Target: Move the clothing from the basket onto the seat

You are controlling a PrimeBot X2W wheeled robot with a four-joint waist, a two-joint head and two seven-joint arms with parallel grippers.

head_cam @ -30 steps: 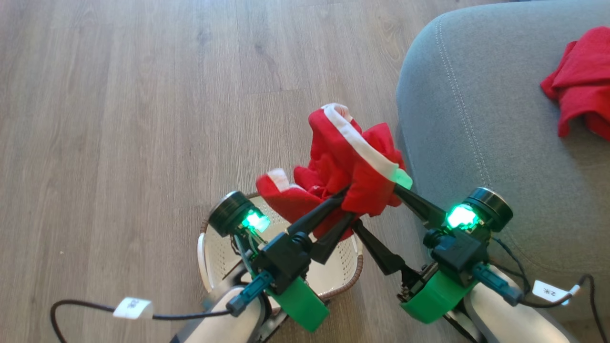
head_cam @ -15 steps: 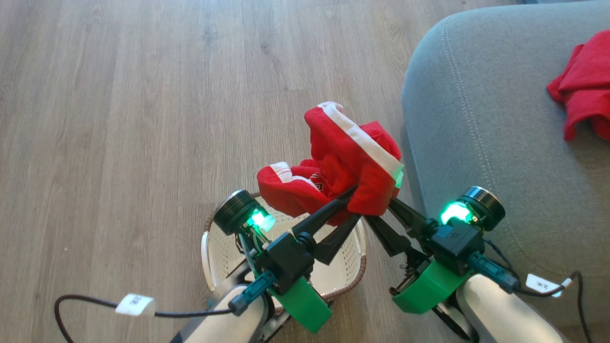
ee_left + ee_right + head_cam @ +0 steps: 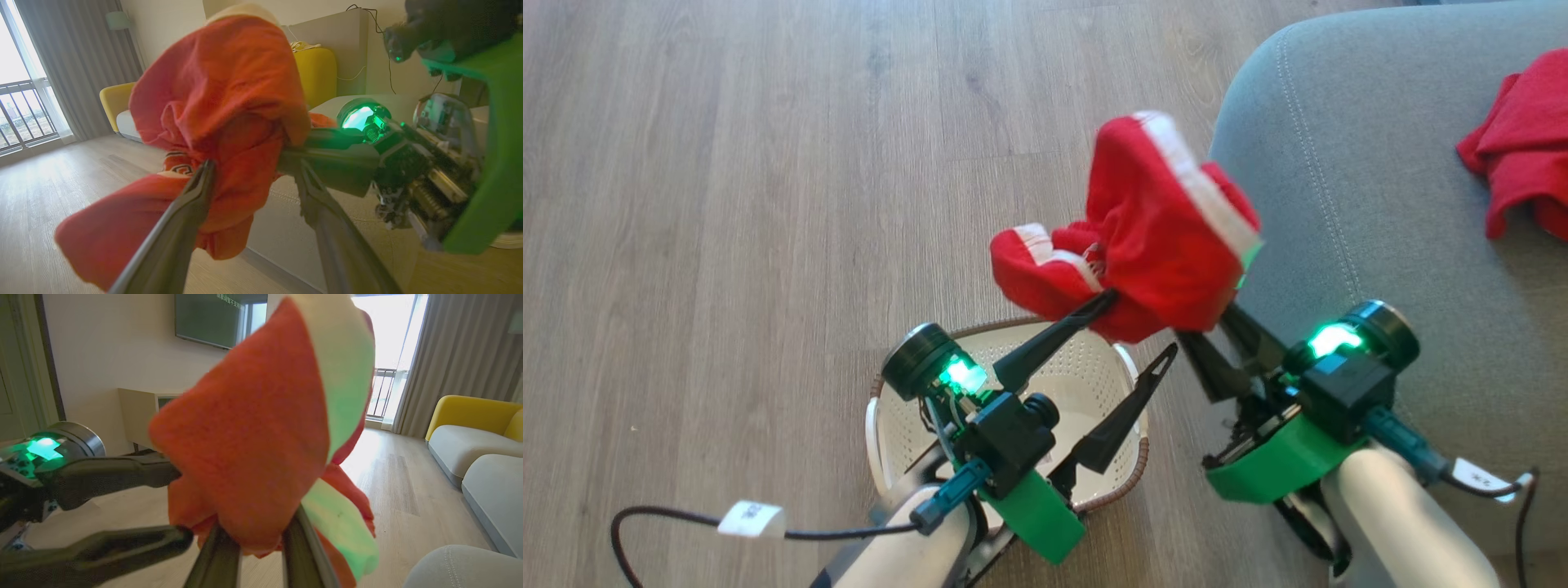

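The striped clothing (image 3: 1160,237), red with a white band, hangs in the air above the floor between the basket (image 3: 886,425) and the seat (image 3: 1380,204). My right gripper (image 3: 1205,327) is shut on its lower edge; in the right wrist view the fingers (image 3: 220,549) pinch the cloth (image 3: 253,437). My left gripper (image 3: 1134,328) stands open over the basket, one finger lying against the cloth (image 3: 220,81), the other free. A plain red garment (image 3: 1519,147) lies on the seat at the far right. The cream basket shows nothing inside where I can see it.
Wooden floor (image 3: 727,204) spreads to the left and beyond. Cables with white tags trail from both forearms. A yellow and grey sofa (image 3: 470,437) stands across the room, and the seat's rounded corner (image 3: 457,567) is close below my right gripper.
My right gripper closed on the striped garment, then my left gripper opened and let it go. The right gripper has lifted the garment up and toward the seat.
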